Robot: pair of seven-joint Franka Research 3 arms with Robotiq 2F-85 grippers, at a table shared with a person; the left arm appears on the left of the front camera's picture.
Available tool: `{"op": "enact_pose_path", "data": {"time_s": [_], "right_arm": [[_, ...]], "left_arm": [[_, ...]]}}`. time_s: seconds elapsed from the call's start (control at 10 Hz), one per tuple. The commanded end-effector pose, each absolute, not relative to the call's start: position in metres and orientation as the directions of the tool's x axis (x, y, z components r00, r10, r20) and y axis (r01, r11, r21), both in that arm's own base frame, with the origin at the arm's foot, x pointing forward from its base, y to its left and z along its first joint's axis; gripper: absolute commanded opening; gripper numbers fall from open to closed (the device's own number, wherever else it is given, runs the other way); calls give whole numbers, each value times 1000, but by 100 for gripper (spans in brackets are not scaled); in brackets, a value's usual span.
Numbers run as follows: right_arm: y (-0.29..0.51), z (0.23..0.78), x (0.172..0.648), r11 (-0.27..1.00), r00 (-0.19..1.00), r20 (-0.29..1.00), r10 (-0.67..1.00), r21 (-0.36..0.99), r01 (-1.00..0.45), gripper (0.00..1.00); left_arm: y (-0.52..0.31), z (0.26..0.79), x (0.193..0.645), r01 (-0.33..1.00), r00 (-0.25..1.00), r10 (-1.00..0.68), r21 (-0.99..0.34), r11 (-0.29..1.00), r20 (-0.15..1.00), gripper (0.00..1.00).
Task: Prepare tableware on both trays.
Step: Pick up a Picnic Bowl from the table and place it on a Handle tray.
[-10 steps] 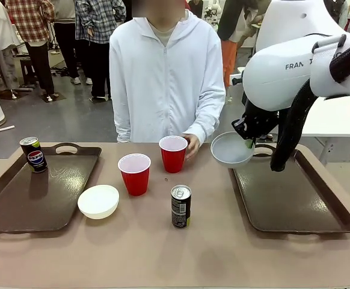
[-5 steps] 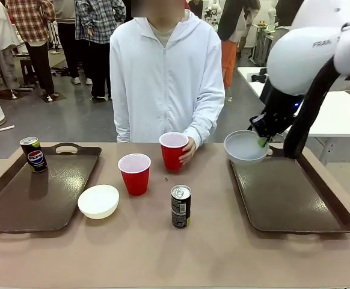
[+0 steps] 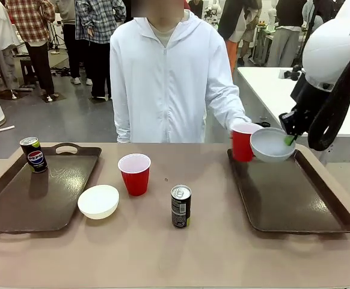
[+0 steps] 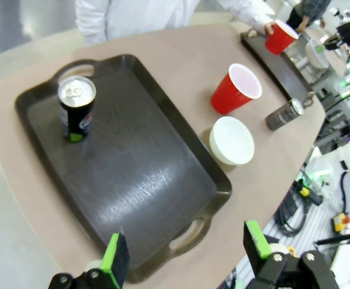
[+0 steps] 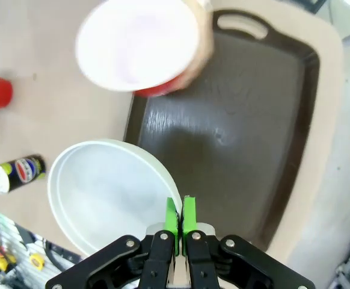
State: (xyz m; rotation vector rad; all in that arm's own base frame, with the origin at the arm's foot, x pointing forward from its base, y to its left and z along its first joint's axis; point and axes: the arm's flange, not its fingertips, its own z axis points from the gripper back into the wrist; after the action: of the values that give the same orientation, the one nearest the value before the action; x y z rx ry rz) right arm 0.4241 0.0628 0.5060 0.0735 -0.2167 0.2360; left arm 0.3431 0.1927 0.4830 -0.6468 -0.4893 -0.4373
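The pale grey bowl [image 3: 271,145] hangs in the air over the far end of the right tray [image 3: 289,201], tilted so that its hollow faces the robot's side. The right gripper [image 3: 290,139] has it by the rim: in the right wrist view the two green pads [image 5: 173,218] are pressed together on the bowl's edge [image 5: 106,192], with the dark floor of the tray [image 5: 241,144] beyond them.

Just beside the bowl, at the right tray's far left corner, a red plastic cup [image 3: 242,142] with a white inside is held by the person's hand [image 4: 265,27]. Whether it stands on the tray or is held just above it cannot be told.

On the table [image 3: 223,253] to the left of the right tray stands a dark drink can [image 3: 180,206], upright and near the tray's left rim. Farther left of it are the second red cup [image 3: 134,173], upright, and the white bowl [image 3: 98,200], apart from each other.

Well apart from the right tray, at the table's other end, lies the left tray [image 3: 36,201], with a Pepsi can [image 3: 33,154] upright at its far left corner. The left gripper [image 4: 186,250] hovers over this tray's near handle end, its fingers spread wide with nothing between them.
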Motion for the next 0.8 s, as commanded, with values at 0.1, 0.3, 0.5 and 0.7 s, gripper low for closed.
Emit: {"op": "enact_pose_path", "data": {"time_s": [0.1, 0.3, 0.5, 0.7], "right_arm": [[86, 518, 329, 899, 863, 289, 414, 18, -438, 4], [77, 515, 342, 929, 896, 272, 350, 23, -369, 4], [75, 511, 348, 934, 907, 252, 337, 32, -356, 4], [75, 509, 356, 942, 916, 240, 321, 23, -336, 4]], "left_arm": [[193, 483, 344, 536, 793, -243, -450, 714, 558, 100], [193, 483, 344, 536, 793, -243, -450, 714, 558, 100], [193, 483, 344, 536, 793, -243, -450, 714, 558, 100], [193, 483, 344, 536, 793, -243, -450, 714, 558, 100]]}}
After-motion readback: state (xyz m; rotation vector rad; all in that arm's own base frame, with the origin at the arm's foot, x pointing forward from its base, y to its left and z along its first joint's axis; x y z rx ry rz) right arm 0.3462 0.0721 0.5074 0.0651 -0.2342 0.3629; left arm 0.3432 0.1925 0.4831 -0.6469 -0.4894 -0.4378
